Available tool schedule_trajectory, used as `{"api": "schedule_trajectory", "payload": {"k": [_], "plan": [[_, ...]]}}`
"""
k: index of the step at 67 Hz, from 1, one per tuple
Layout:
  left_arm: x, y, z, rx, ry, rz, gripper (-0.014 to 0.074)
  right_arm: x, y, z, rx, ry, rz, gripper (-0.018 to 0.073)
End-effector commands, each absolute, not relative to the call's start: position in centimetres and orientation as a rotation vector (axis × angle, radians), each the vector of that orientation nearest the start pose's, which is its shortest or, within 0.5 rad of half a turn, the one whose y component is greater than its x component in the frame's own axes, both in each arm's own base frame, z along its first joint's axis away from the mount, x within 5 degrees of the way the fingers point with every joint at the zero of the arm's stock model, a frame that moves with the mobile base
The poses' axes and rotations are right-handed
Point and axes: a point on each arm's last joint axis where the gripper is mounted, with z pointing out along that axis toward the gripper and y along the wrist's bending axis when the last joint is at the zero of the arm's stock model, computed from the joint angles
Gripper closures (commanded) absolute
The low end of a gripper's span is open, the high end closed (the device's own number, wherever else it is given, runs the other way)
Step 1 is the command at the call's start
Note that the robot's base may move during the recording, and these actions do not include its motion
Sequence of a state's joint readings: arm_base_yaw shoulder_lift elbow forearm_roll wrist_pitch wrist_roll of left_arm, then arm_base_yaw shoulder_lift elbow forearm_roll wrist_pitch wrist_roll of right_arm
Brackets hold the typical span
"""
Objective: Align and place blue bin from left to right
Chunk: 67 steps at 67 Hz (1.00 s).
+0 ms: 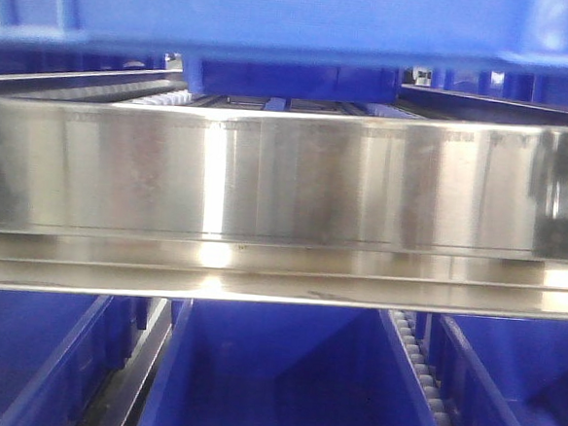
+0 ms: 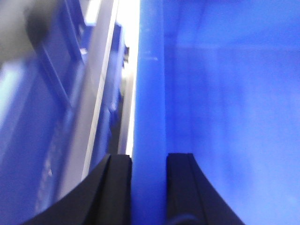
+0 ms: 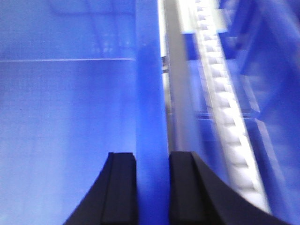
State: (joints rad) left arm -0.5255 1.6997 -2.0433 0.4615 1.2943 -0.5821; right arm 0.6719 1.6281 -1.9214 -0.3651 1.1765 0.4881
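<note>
While the blue bin (image 1: 298, 19) sits across the top of the front view, just above the steel beam (image 1: 287, 174), its bright lighter-blue wall spans nearly the whole width; its underside does not touch the beam. The left gripper (image 2: 148, 159) has narrowed to the thickness of the bin's side wall, with one black finger against each face of the upright rim. The right gripper (image 3: 152, 157) grips the opposite wall in the same way, and the smooth blue inner face fills the view beside it. The beam is a broad, polished metal band running level from edge to edge, with a thinner ledge under it. Behind the beam, on the same level, a smaller bin (image 1: 288, 80) stands at the back between two metal rails, leaving a shallow gap above the beam. Outside the wall held by the right gripper, a white roller track (image 3: 225, 108) runs alongside, close to the wall. Below the beam, darker blue bins (image 1: 272, 378) stand side by side in a row, their open interiors showing plain blue walls.
</note>
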Motion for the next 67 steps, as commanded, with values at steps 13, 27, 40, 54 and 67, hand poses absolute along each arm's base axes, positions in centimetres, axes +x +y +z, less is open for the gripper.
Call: {"api": "schedule_trajectory", "payload": {"k": [13, 27, 40, 54, 67], "plan": [[27.8, -15.4, 46.9, -0.075, 2.217, -0.09, 0.0707, 24.5, 18.5, 46.3, -0.199, 2.164, 0.284, 0.0639], [25.4, -15.7, 46.0, -0.067, 2.192, -0.131, 0.0707, 21.7, 17.6, 45.3, -0.184, 2.149, 0.272, 0.0639], [24.2, -15.8, 46.5, -0.06, 2.173, -0.142, 0.0707, 20.6, 17.2, 44.8, -0.165, 2.146, 0.279, 0.0639], [24.2, -15.8, 46.4, -0.064, 2.182, -0.133, 0.0707, 20.6, 17.3, 44.9, -0.168, 2.138, 0.288, 0.0639], [24.2, -15.7, 45.1, -0.058, 2.23, -0.08, 0.0707, 20.6, 17.5, 45.0, -0.175, 2.118, 0.308, 0.0639]]}}
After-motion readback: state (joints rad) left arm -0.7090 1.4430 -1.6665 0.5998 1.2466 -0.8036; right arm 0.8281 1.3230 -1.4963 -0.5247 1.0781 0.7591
